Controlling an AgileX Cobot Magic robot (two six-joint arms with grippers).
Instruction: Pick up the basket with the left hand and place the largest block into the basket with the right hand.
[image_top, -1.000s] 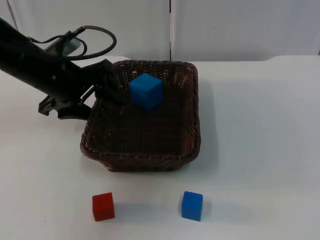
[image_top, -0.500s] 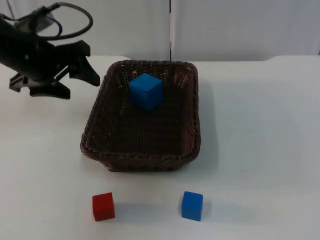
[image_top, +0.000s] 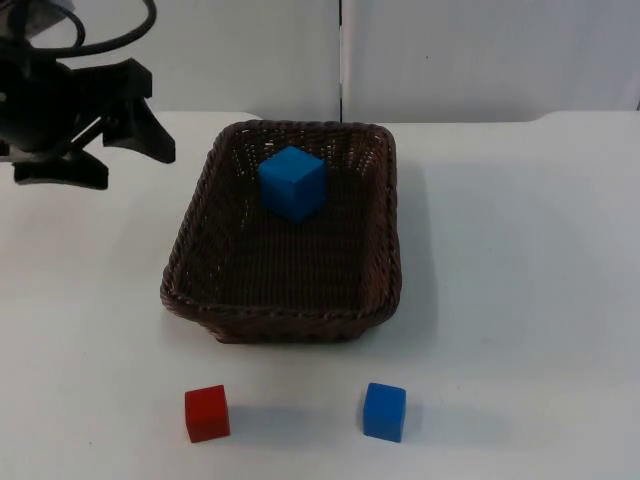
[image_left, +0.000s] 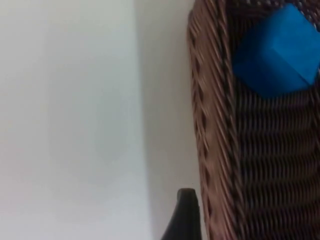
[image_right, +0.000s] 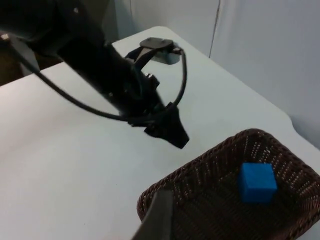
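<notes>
1. The left gripper (image_top: 135, 150) hangs above the table near the far-left corner of the brown wicker basket (image_top: 190, 260) — its fingers spread and empty
2. The large blue block (image_top: 292, 182) lies inside the basket, toward its far end
3. A small red cube (image_top: 207, 413) and a small blue cube (image_top: 384, 411) sit on the white table (image_top: 520, 300) in front of the basket, apart from each other

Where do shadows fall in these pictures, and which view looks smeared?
Top view: the basket throws a soft shadow onto the table at the picture's right, and the red block and small blue block do likewise. Left wrist view: the basket weave and the big blue block are smeared. Right wrist view: the left gripper looks crisp.
</notes>
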